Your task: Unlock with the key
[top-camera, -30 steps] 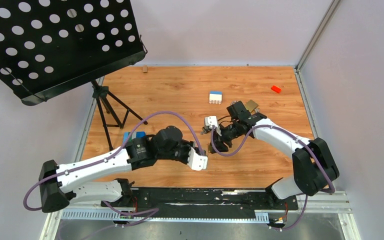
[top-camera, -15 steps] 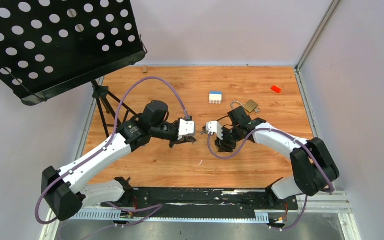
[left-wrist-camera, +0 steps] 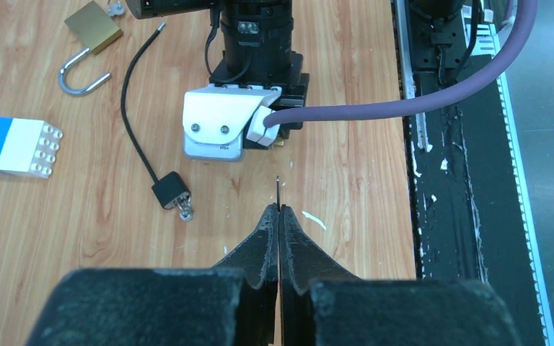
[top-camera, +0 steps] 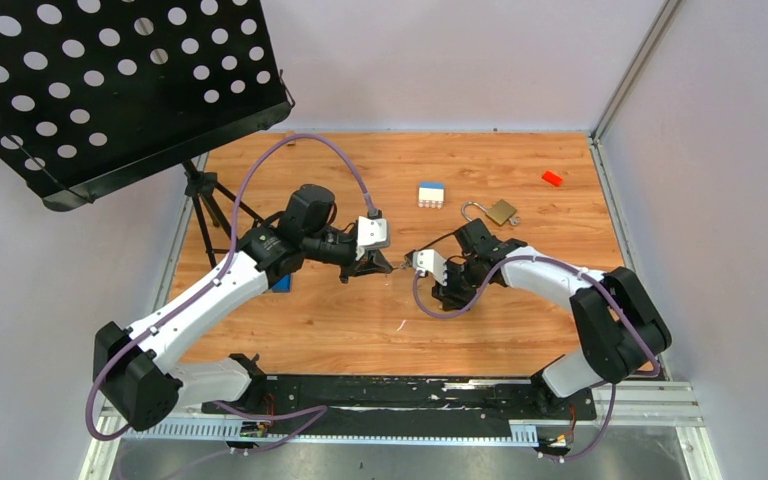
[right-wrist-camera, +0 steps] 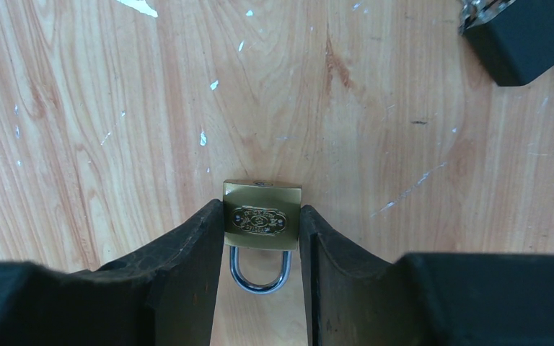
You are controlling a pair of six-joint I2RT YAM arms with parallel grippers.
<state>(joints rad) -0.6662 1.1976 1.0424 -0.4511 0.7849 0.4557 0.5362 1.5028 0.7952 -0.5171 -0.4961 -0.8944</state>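
From above, we see a large open padlock (top-camera: 498,211) lying on the wooden table (top-camera: 360,170), behind the arms. Left wrist: the left gripper (left-wrist-camera: 278,213) is pinched closed on the key (left-wrist-camera: 278,189) — a thin sliver poking past its tips. Right wrist: the right gripper (right-wrist-camera: 262,210) is open around the small brass padlock (right-wrist-camera: 262,215) — its shackle points toward the camera.

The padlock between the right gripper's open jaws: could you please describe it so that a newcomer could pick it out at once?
On the wooden table, follow the right arm to its tool. Between its open jaws is a small brass padlock, its shackle apparently closed. The other padlock, farther back by the white-and-blue block, lies free with its shackle swung open.
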